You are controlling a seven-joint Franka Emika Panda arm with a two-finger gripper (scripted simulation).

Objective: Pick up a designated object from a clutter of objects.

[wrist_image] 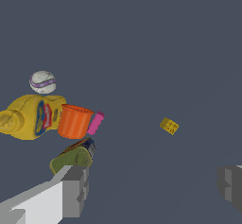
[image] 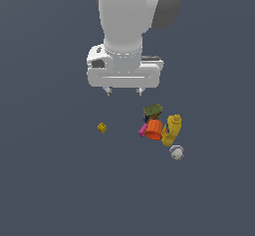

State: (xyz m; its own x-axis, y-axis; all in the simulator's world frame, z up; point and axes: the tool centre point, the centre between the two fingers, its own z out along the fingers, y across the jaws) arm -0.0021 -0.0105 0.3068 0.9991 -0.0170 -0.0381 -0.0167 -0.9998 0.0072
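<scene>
In the exterior view, the toy brick (image: 101, 127) lies alone on the dark floor (image: 50, 190), well apart from the orange cup (image: 154, 129), on the cup's left side. The gripper (image: 123, 90) hangs above, between brick and cup, its fingers spread wide and holding nothing. Touching the cup are a pink piece (image: 142, 130), an olive-green lump (image: 153, 111) behind, and a yellow bottle (image: 172, 129) on its right. The whitish-purple ball (image: 176, 153) rests near the bottle.
</scene>
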